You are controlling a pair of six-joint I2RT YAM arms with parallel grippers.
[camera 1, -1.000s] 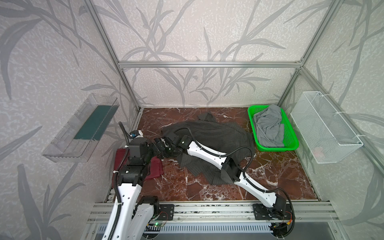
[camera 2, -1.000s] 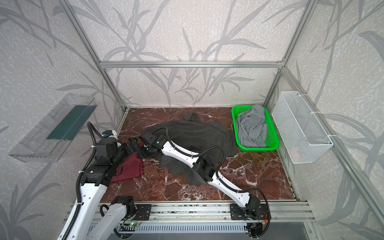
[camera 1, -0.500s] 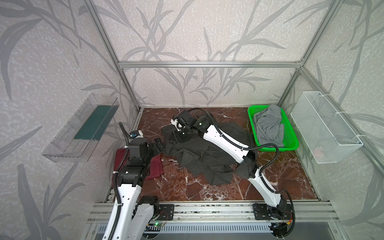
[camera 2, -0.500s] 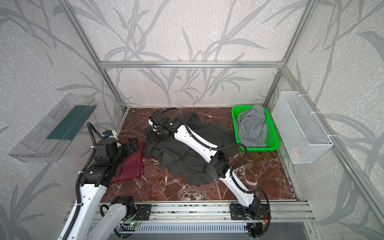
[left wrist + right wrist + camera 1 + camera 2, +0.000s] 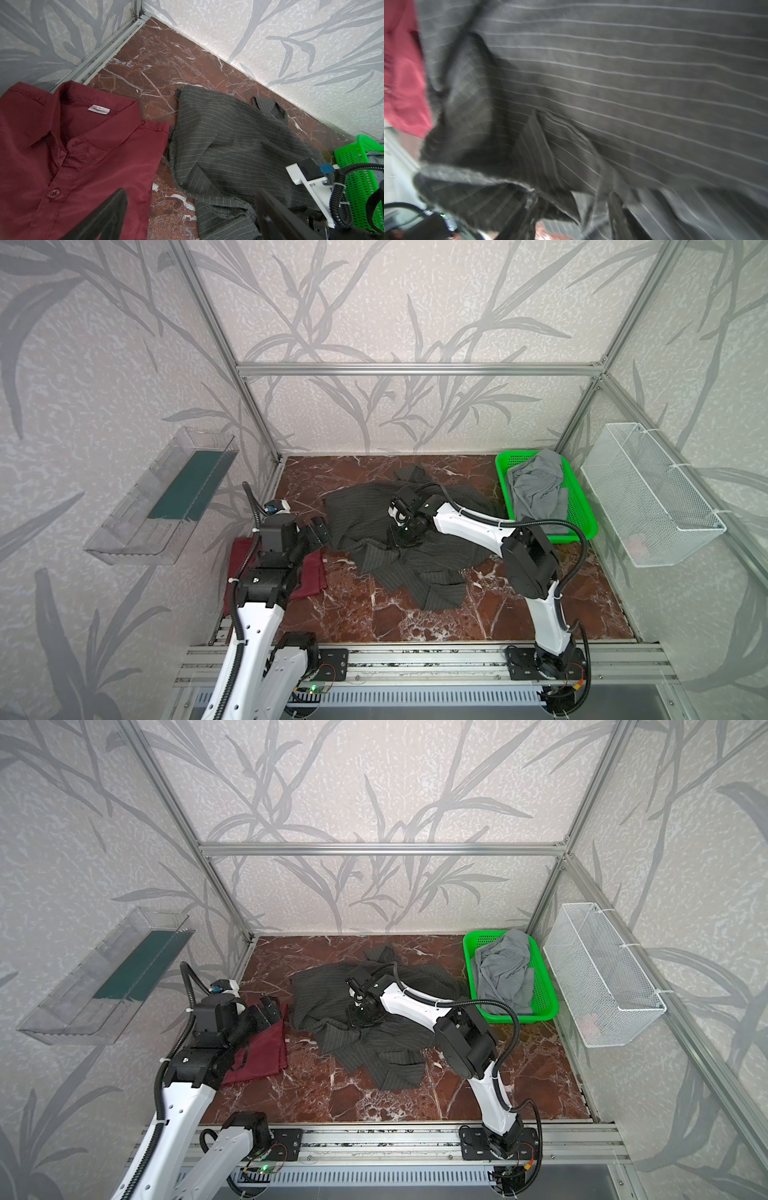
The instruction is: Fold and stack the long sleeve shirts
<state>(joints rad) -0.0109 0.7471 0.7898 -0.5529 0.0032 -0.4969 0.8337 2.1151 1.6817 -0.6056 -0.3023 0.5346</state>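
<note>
**Right pincer drops back onto the pinstriped shirt**

The right pincer [image 5: 405, 531] now sits low at the centre of the frame in both top views, pressed into the charcoal-grey pinstriped collared shirt [image 5: 415, 556]. Half a second ago it was up near the shirt's far left edge; a second ago it was low at the left, beside the other arm. Whether its jaws have clenched on cloth I cannot tell: the right wrist view is blurred and shows mostly striped folds close up.

The left pincer [image 5: 270, 1011] hangs released, jaws wide, over the upper edge of the folded dark red collared shirt [image 5: 262, 1056] at the lower left, as before.

The grey shirt has changed shape: it lies crumpled mid-surface [image 5: 374, 614], one part trailing toward the lower centre, so its fold is not done. Stacking on the red shirt seems some way off.

A green plastic basket [image 5: 582, 526] with grey cloth sits at the right.
</note>
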